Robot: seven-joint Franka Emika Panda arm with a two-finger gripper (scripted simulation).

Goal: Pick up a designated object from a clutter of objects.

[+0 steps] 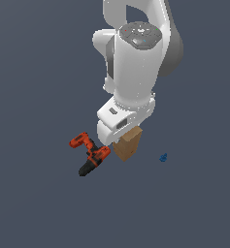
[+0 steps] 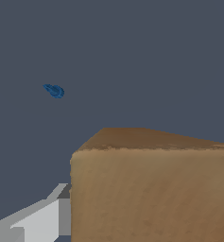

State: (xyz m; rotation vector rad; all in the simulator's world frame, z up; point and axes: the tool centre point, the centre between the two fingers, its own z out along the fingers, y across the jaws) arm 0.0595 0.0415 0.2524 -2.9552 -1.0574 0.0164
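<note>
The designated object, a tan wooden block (image 1: 127, 147), stands directly under my white hand in the exterior view. My gripper (image 1: 124, 137) sits down over its top, and the hand hides the fingers there. In the wrist view the block (image 2: 151, 189) fills the near part of the picture. One grey finger (image 2: 42, 217) lies right against the block's side, while the other finger is hidden behind the block. The frames do not show whether the jaws press on it. The rest of the clutter of objects lies around the block.
An orange-and-black power drill (image 1: 90, 154) lies just to the exterior view's left of the block, almost touching it. A tiny blue piece (image 1: 163, 157) (image 2: 54, 90) rests apart on the exterior view's right. The floor is a plain dark grey.
</note>
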